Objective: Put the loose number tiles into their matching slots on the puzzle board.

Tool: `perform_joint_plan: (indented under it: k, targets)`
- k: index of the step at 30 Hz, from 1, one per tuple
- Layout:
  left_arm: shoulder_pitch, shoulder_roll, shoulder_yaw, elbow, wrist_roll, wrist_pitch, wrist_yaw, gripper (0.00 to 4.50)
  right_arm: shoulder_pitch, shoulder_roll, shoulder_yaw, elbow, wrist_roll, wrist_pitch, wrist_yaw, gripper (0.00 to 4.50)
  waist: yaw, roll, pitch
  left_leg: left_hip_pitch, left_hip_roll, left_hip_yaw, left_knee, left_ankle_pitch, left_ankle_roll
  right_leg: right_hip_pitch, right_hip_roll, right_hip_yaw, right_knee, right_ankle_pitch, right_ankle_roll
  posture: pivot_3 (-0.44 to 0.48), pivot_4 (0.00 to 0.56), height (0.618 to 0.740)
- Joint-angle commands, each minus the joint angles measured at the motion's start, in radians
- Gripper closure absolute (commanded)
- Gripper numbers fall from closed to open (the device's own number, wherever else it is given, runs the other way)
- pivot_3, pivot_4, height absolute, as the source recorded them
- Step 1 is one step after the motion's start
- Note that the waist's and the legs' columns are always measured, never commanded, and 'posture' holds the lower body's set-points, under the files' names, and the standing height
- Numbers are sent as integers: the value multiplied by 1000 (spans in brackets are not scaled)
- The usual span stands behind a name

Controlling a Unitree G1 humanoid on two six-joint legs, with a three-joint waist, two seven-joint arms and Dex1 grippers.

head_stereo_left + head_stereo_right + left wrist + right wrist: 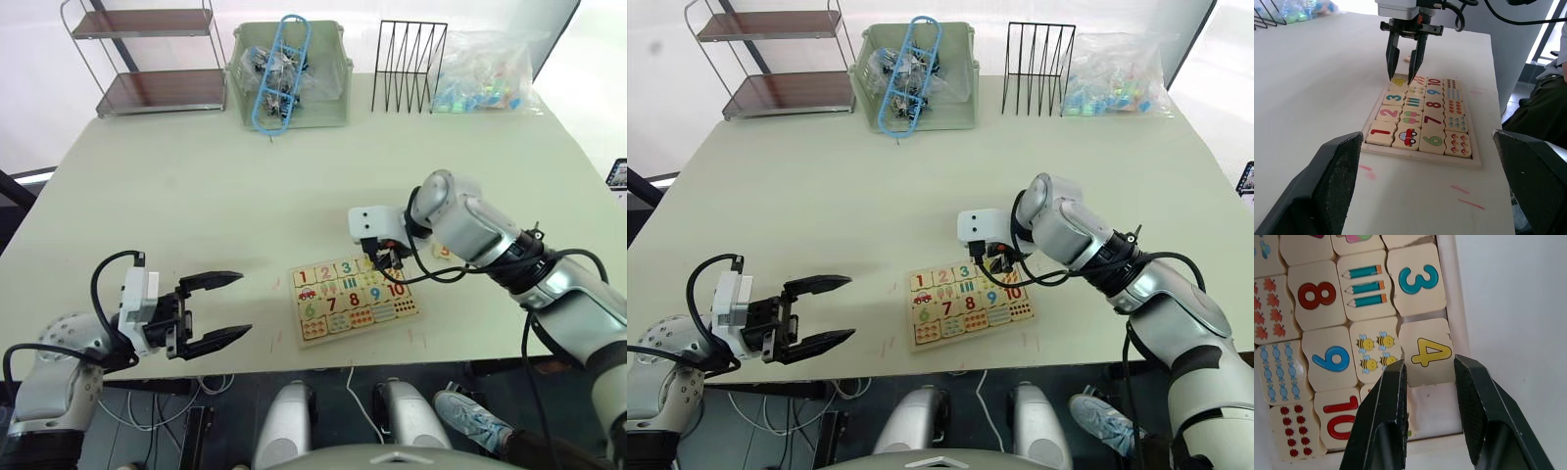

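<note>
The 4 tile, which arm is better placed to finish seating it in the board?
The right. Its gripper already straddles the 4 tile at the puzzle board, beside the 3. The left gripper hangs open, well off to the board's left.

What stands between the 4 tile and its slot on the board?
Nothing visible does. The 4 tile sits at its slot next to the 3 tile, at the edge of the puzzle board, with the right gripper closed on it.
</note>
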Motion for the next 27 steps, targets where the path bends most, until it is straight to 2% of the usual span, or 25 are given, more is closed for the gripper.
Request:
perform_joint_plan:
  k: [1,16,17,19,21,22,27]
  targets:
    - [4,2,29,-42,-9,4,4,0,0,6,-16,-25,4,-5,5,3654,0,0,0,0,0,0,0,0,0,0,0,0,0,0,0,0,150,740]
    - [5,-2,25,-65,-8,21,18,0,9,1,-15,-27,1,-29,8,3654,0,0,0,0,0,0,0,0,0,0,0,0,0,0,0,0,150,740]
    - [4,-1,24,-65,-8,21,19,0,10,0,-15,-27,1,-32,9,2612,0,0,0,0,0,0,0,0,0,0,0,0,0,0,0,0,150,740]
    - [3,-1,24,-65,-8,23,19,0,12,0,-16,-26,1,-35,11,1769,0,0,0,0,0,0,0,0,0,0,0,0,0,0,0,0,150,740]
    - [1,-2,24,-65,-8,23,21,0,13,-1,-16,-25,0,-38,12,581,0,0,0,0,0,0,0,0,0,0,0,0,0,0,0,0,150,740]
    - [-1,-2,24,-64,-8,24,22,0,14,-1,-17,-23,-1,-41,11,174,0,0,0,0,0,0,0,0,0,0,0,0,0,0,0,0,150,740]
    - [1,-1,26,-67,-11,26,23,0,17,-3,-28,-16,0,-50,5,67,0,0,0,0,0,0,0,0,0,0,0,0,0,0,0,0,150,740]
